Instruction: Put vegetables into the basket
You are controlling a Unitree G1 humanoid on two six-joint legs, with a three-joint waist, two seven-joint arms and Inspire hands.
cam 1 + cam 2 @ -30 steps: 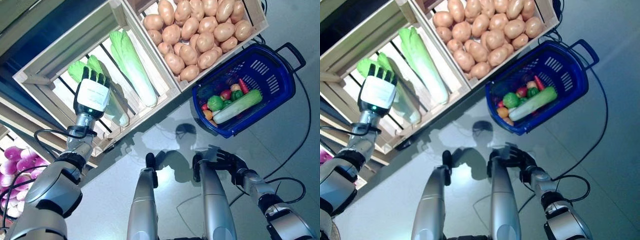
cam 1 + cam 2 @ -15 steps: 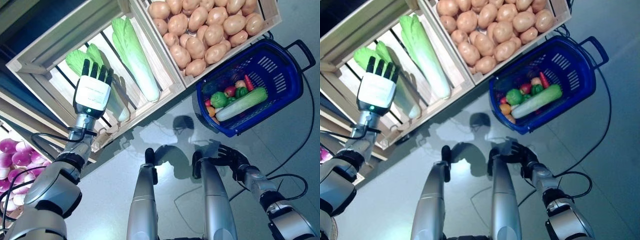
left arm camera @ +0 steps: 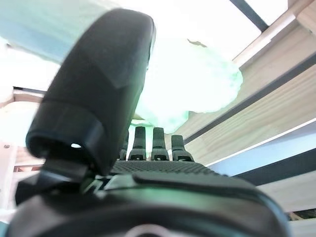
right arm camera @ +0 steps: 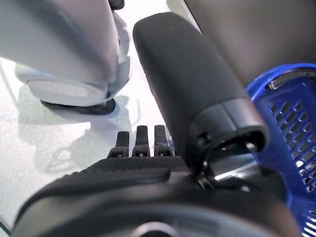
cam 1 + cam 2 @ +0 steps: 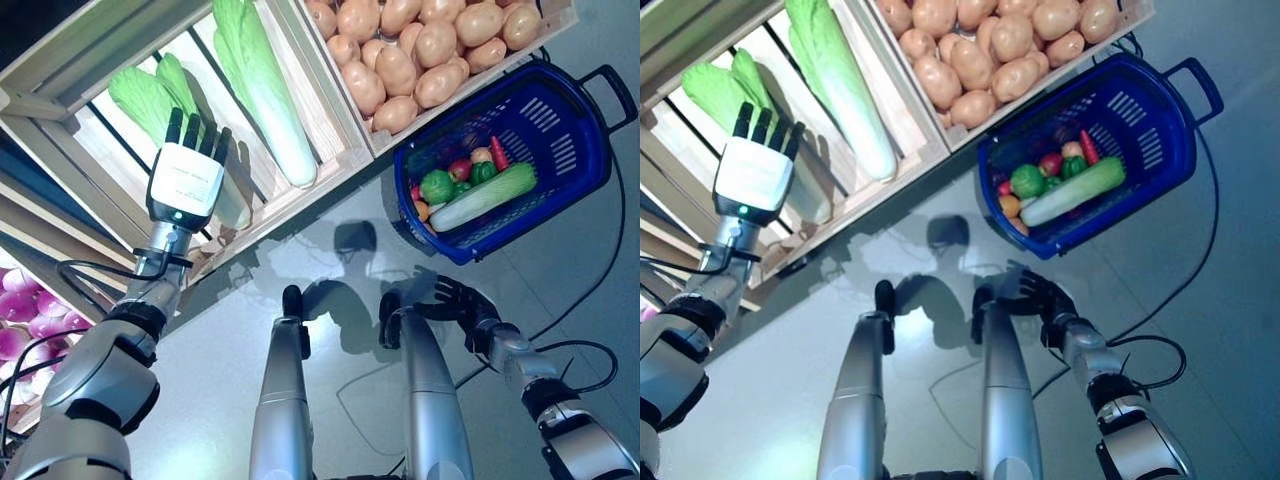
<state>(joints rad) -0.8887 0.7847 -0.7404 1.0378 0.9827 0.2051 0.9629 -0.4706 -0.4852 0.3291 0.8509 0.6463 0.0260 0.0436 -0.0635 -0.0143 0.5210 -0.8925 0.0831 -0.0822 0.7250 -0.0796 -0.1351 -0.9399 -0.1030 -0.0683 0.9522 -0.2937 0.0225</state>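
My left hand (image 5: 187, 172) reaches into a wooden crate (image 5: 338, 150) on the stand, its fingers straight over a pale green leafy cabbage (image 5: 140, 95). In the left wrist view the cabbage (image 3: 192, 84) lies just past the straight fingers (image 3: 158, 145). The blue basket (image 5: 560, 150) stands on the floor at the right. It holds a long pale green vegetable (image 5: 485, 197), a round green one (image 5: 436, 186) and small red and orange ones. My right hand (image 5: 462, 303) is open and empty, low over the floor below the basket; the basket's wall (image 4: 291, 128) shows beside it.
The wooden stand fills the upper left, with a second crate (image 5: 470, 85) just behind the basket. A lower shelf (image 5: 25, 320) sticks out at the far left. Grey floor (image 5: 590, 300) lies open to the right of the basket.
The whole picture has shifted, so the camera moved. My left hand stays over the cabbage with straight fingers. My right hand stays low by the floor.
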